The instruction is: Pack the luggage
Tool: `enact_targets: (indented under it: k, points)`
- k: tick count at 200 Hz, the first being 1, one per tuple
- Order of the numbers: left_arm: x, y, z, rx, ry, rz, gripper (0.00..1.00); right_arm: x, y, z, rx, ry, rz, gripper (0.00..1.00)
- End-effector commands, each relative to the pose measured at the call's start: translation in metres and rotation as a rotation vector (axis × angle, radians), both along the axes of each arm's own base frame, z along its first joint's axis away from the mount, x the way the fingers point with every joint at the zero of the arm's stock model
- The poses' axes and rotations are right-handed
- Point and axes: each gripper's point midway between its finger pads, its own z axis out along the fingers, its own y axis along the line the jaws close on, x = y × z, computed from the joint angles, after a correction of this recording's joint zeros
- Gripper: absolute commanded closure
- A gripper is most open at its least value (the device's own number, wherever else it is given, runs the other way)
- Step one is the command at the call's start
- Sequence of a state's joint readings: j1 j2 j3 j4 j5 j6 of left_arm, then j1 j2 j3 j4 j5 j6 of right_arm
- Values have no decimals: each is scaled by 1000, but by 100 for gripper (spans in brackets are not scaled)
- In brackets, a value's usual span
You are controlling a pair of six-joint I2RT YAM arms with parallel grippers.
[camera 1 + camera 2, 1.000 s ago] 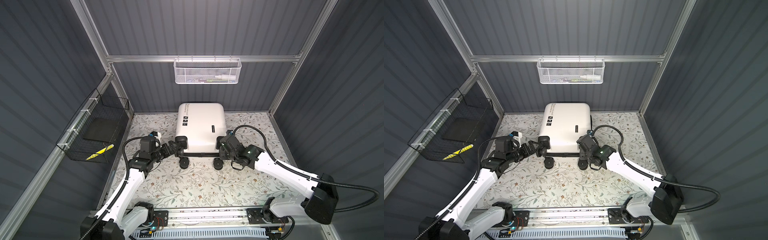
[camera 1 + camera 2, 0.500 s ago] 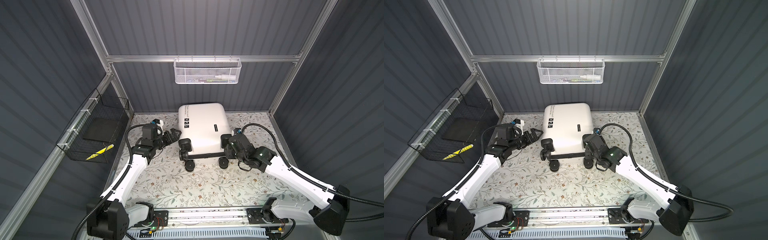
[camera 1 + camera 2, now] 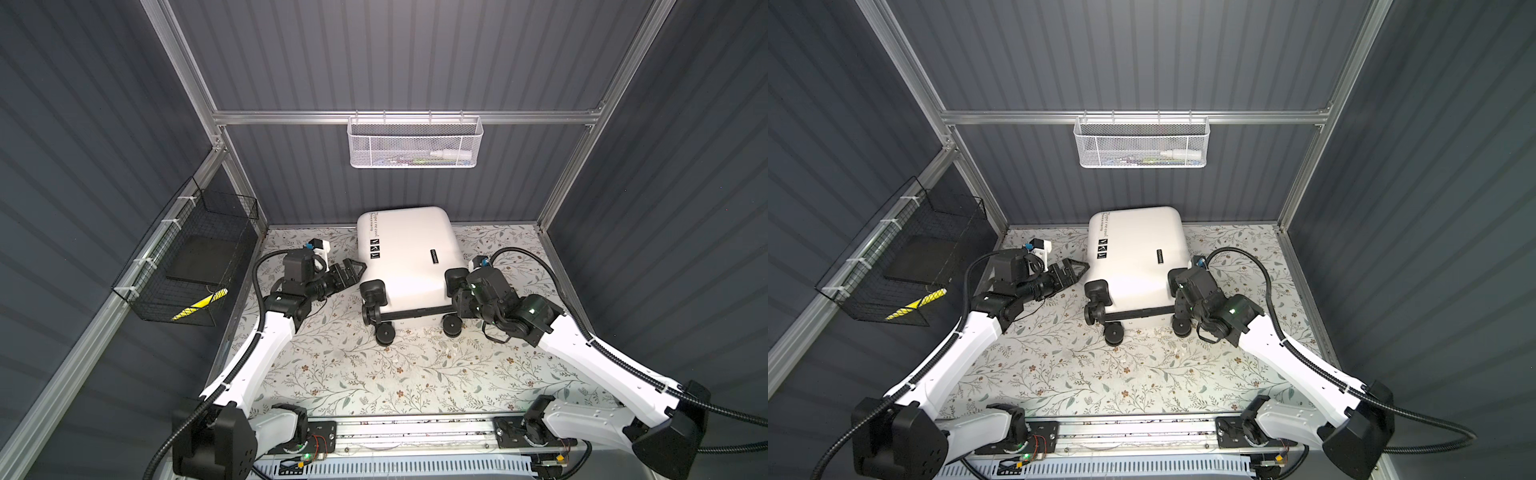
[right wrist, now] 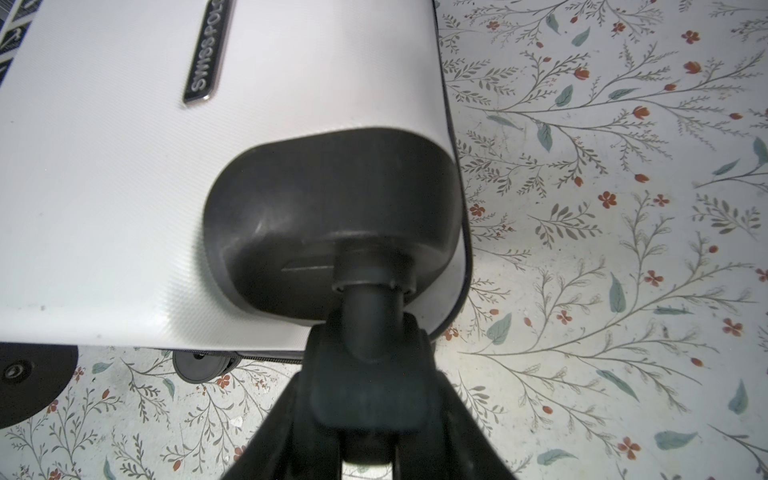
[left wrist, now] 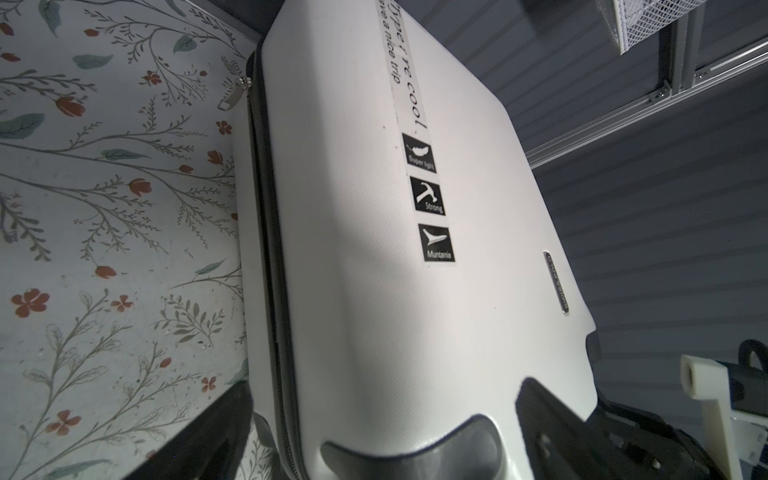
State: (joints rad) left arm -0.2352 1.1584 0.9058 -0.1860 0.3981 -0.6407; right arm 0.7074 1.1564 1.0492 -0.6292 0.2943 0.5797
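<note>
Worktop: the flowered worktop point(image 3: 374, 374) shows nothing between the arm bases and the suitcase.
Suitcase: the white suitcase point(image 3: 409, 257) lies flat and shut toward the back of the worktop, lettered shell up. Its wheel end is nearest the robot and its top end is close to the back wall.
Long axis: it runs near to far, almost straight away from the robot, so each long side faces one arm.
Right claw: the right claw point(image 3: 457, 297) sits at the near right corner. In the right wrist view its fingers point(image 4: 282, 419) are clamped on the upper wheel point(image 4: 368, 374) there.
Left claw: the left claw point(image 3: 355, 274) stands wide apart and holds nothing, just beside the left long side and close to the near left corner. I cannot tell whether it touches the shell.
Zip: in the left wrist view the zip point(image 5: 266, 208) runs closed along that left side, and its pull point(image 5: 232, 96) hangs at the far end.
Coming move: packing probably calls for opening the lid first. The pull lies farther along the side the left claw already faces, so the left arm is the nearer one, and the right can steady the case by its wheel.
Beyond: a black wire basket point(image 3: 187, 266) hangs on the left wall and a white mesh basket point(image 3: 415, 143) on the back rail, both well apart from the claws.
</note>
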Motion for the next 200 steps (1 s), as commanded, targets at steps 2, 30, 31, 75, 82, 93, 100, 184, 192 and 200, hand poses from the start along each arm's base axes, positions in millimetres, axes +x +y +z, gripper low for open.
enact_targets:
  k: [2,30,31,75,82,93,100,184,192,200]
  points:
    - [-18,6,-15,14,33,14,0,-1,-4,5,15,-24,-8,85]
    - [-31,9,-26,4,54,25,0,-4,-5,-9,9,-2,-12,85]
    - [-31,9,-26,3,54,25,0,-4,-5,-10,8,0,-14,85]
    - [-48,15,-32,3,66,37,0,-6,-7,-29,6,23,-25,85]
    - [-51,16,-33,7,68,41,0,-6,-7,-31,6,26,-26,85]
    - [-56,19,-36,13,72,45,0,-6,-7,-32,7,25,-28,85]
    - [-60,20,-38,15,77,50,0,-6,-7,-33,9,25,-27,85]
    - [-95,35,-69,9,149,117,0,-10,-7,-33,38,6,9,63]
    - [-97,35,-70,6,146,123,0,-11,-7,-35,37,7,12,59]
    - [-99,36,-70,3,146,128,0,-12,-8,-37,40,9,12,55]
